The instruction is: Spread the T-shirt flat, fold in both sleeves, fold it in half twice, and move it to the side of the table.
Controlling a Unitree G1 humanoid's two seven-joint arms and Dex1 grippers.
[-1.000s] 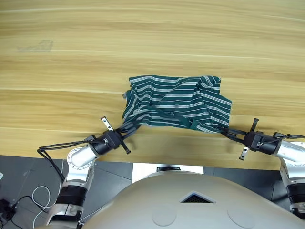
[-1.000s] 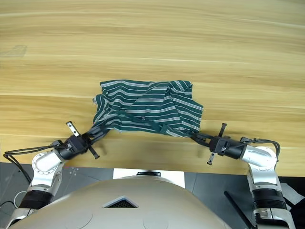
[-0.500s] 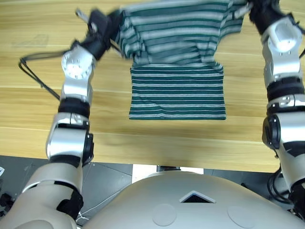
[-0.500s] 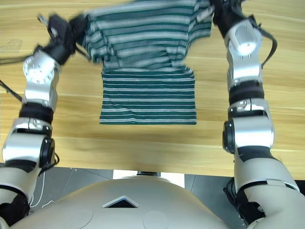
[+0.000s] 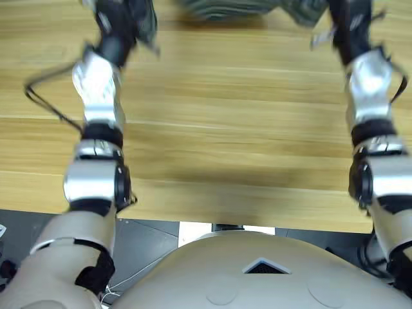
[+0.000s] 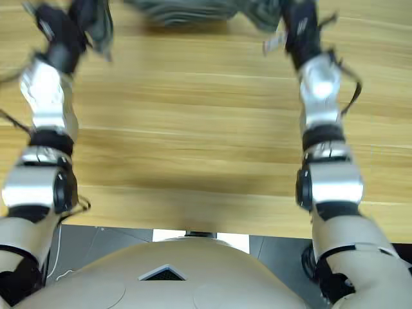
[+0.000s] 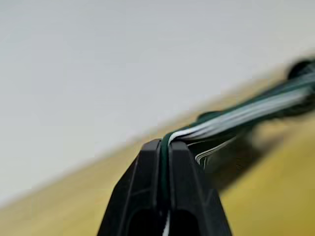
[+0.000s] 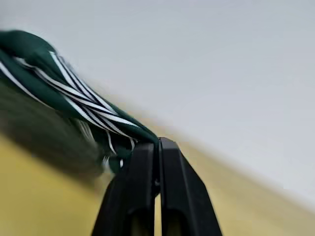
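At desk's [image 5: 225, 129] far side, my L tool [image 7: 165, 145] & R tool [image 8: 158, 145] each pinch green-white striped T-shirt [image 5: 225, 9], bunched between them.

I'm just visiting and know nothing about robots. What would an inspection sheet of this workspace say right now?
Surface: light wooden table.
Job's things: dark green white-striped T-shirt, bunched and blurred, held at the far side between both grippers.
Clutter: nothing seen.
Grippers: left gripper and right gripper each shut on T-shirt fabric.
Cables: thin black cable looping beside the left arm.
Surroundings: dark grey floor below the table's near edge; pale wall behind.
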